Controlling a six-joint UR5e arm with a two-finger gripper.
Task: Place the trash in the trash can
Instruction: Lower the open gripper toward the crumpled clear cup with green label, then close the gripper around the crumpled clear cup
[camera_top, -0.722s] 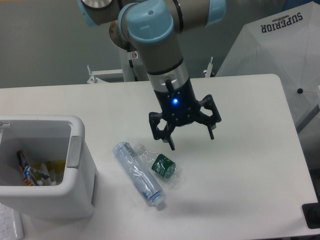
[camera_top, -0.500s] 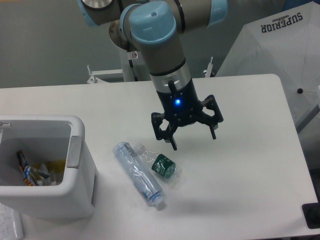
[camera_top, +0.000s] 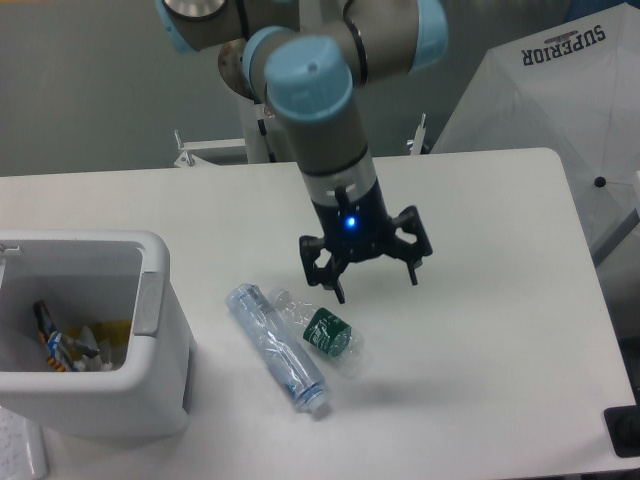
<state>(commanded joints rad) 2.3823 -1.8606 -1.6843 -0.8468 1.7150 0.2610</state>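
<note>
Two bottles lie on their sides on the table (camera_top: 500, 330), just right of the bin (camera_top: 150, 400). The slim bottle (camera_top: 276, 348) is the nearer one to the bin; its long axis runs diagonally, from its base at the far left down to its capped neck at the near right. The short bottle (camera_top: 322, 332), with its dark green label, lies alongside it on the side away from the bin, on much the same slant, close enough that I cannot tell if they touch.

The bin stands at the table's near left corner, open at the top, with scraps of coloured litter inside and a grey tab on the rim facing the bottles.

The gripper (camera_top: 372, 286) hangs above the table, beyond the short bottle and further from the bin, pointing down, a blue light lit on its body. Its fingers are spread wide and hold nothing.
</note>
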